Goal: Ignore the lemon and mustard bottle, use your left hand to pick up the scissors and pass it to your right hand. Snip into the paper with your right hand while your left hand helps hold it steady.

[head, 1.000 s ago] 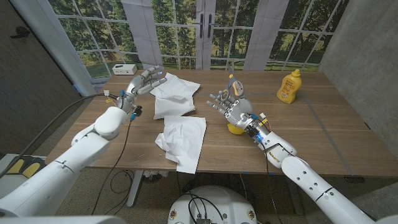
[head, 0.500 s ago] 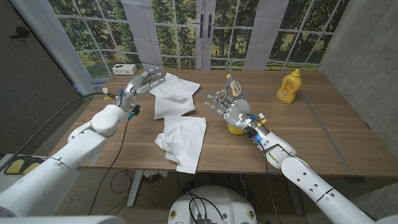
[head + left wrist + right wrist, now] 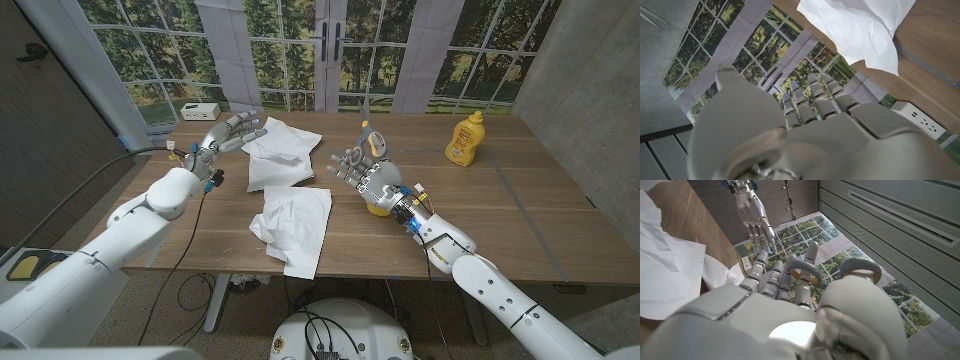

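Two crumpled white paper sheets (image 3: 290,185) lie mid-table; the right hand (image 3: 365,172) grips the grey-and-orange-handled scissors (image 3: 368,140) upright, beside them, seemingly ready to snip, while the left hand (image 3: 228,130), fingers spread and holding nothing, hovers near the far sheet to steady it.

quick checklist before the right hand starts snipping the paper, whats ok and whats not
1. Grey-and-orange-handled scissors held in right hand: ok, fingers through the loops.
2. Scissor blades open or closed: cannot tell.
3. Left hand steadying paper: not ok, it hovers open beside the far crumpled white paper sheet, holding nothing.
4. Near crumpled white paper sheet held: not ok, it lies loose on the wooden table.
5. Yellow mustard bottle out of the way: ok, far off to the right.
6. Yellow lemon: not ok, directly under the right hand.
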Available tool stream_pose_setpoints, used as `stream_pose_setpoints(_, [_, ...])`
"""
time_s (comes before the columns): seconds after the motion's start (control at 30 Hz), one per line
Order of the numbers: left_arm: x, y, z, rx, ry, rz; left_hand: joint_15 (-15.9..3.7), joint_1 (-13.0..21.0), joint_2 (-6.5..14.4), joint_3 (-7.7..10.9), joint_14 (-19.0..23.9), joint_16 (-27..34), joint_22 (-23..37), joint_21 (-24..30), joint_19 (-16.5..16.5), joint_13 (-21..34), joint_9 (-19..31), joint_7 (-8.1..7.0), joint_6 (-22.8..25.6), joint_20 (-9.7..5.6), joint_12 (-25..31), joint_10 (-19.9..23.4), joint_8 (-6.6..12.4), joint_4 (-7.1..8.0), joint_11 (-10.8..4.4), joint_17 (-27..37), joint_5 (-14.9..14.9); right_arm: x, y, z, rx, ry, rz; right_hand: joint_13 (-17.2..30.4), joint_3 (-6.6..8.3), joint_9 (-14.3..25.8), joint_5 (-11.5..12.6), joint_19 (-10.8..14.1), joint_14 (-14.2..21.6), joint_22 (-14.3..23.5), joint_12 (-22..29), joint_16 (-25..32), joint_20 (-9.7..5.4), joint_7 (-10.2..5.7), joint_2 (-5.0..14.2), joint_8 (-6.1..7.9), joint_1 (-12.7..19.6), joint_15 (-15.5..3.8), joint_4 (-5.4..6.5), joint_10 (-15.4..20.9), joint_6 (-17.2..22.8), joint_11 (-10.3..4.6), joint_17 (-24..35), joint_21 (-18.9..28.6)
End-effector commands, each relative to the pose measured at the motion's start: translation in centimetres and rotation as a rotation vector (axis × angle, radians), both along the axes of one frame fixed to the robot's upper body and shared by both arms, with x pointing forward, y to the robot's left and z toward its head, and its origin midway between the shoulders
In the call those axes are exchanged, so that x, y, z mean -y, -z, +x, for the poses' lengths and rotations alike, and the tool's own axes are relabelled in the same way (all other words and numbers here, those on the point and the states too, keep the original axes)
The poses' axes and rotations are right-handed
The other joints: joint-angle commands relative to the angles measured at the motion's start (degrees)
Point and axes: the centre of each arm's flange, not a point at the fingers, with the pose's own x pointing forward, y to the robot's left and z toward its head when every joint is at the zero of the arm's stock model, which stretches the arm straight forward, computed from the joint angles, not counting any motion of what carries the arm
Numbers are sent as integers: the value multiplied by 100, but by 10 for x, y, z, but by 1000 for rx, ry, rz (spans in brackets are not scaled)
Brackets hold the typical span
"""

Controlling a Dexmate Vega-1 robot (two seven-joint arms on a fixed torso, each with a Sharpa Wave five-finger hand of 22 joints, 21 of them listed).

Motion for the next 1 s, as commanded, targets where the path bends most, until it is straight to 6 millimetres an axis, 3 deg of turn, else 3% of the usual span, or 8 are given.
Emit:
stream_pose_setpoints(0.03, [9, -3, -7, 99, -153, 186, -968, 32, 1, -45, -28, 39, 6, 2, 18, 21, 21, 0, 134, -463, 20, 37, 71, 36, 13, 16, 45, 0, 2, -4, -3, 3, -8, 5, 12, 13, -29, 37, 40, 25, 35, -12, 16, 158, 53, -7, -22, -4, -21, 10, -117, 14, 18, -20])
stream_pose_setpoints(0.37, [11, -1, -7, 135, -242, 265, -978, -1, -1, -87, 2, 81, 4, 17, 61, 20, 22, 0, 410, -495, 110, 287, 127, 74, 26, 19, 89, 2, 3, -8, 2, 7, -8, 32, 20, 21, -36, 52, 72, 26, 66, -8, 20, 173, 67, -23, -22, 7, -27, -3, -119, 38, 15, -30])
stream_pose_setpoints(1.0, [18, 4, 20, 122, -359, 401, -974, -186, -144, -220, -99, 64, 3, 7, 46, 19, 23, 0, 459, -540, 107, 354, 93, 155, 25, 18, 65, 6, 9, -13, 4, 14, -2, -131, 22, -1, -51, 110, 108, 30, 21, -16, 24, 189, 71, -76, -35, -4, -39, 60, -114, 61, 1, -37])
